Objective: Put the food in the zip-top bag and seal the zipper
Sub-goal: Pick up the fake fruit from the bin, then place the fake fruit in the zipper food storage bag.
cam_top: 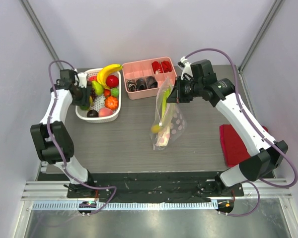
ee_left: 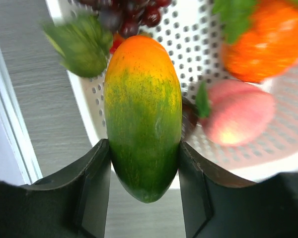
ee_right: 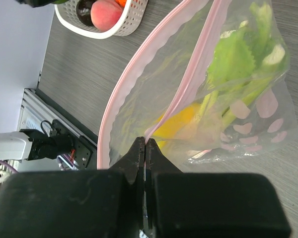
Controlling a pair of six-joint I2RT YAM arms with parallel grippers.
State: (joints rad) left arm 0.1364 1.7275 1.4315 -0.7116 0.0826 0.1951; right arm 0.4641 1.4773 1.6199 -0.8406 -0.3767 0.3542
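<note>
My left gripper (ee_left: 144, 183) is shut on a green-and-orange oblong fruit (ee_left: 143, 124), held over the left rim of the white basket (ee_left: 188, 44); the top view shows this gripper (cam_top: 84, 97) at that rim. Purple grapes (ee_left: 134, 12), an orange fruit (ee_left: 263, 34) and a peach (ee_left: 236, 116) lie in the basket. My right gripper (ee_right: 145, 144) is shut on the pink zipper strip (ee_right: 188, 84) of the clear zip-top bag (cam_top: 168, 119) and holds it up, mouth open. Inside are the leek (ee_right: 233, 59) and a yellow fruit (ee_right: 181, 124).
The pink compartment tray (cam_top: 149, 77) with dark and red pieces stands behind the bag. A banana (cam_top: 109, 73) rests on the basket's (cam_top: 120, 99) far rim. A red cloth (cam_top: 233, 144) lies at the table's right edge. The metal rail runs along the near edge.
</note>
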